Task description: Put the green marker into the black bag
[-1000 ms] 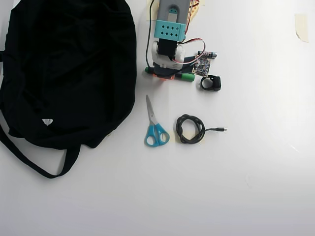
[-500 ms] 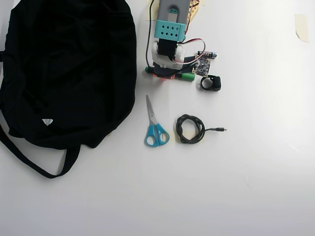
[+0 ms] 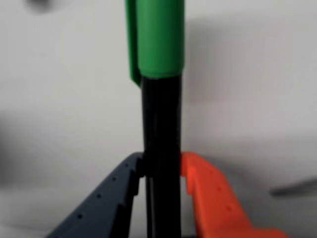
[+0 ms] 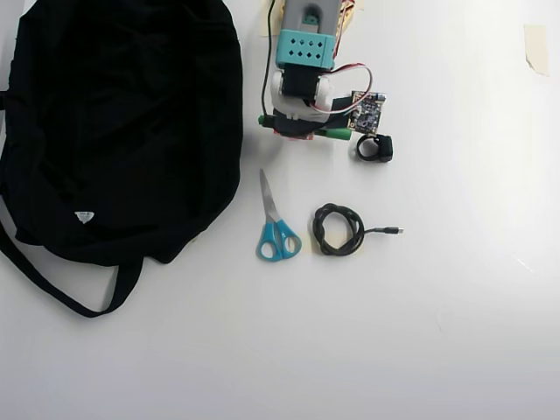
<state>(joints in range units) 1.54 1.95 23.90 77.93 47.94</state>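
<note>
Overhead view: gripper (image 4: 297, 131) sits just right of the black bag (image 4: 122, 122); only a narrow strip of bare table (image 4: 455, 332) separates them. Just right of the gripper: black ring-shaped clip (image 4: 374, 147), close. Below it: blue-handled scissors (image 4: 276, 226) and coiled black cable (image 4: 339, 229), a gap between the two. Beyond these, below and far right, open table.
</note>
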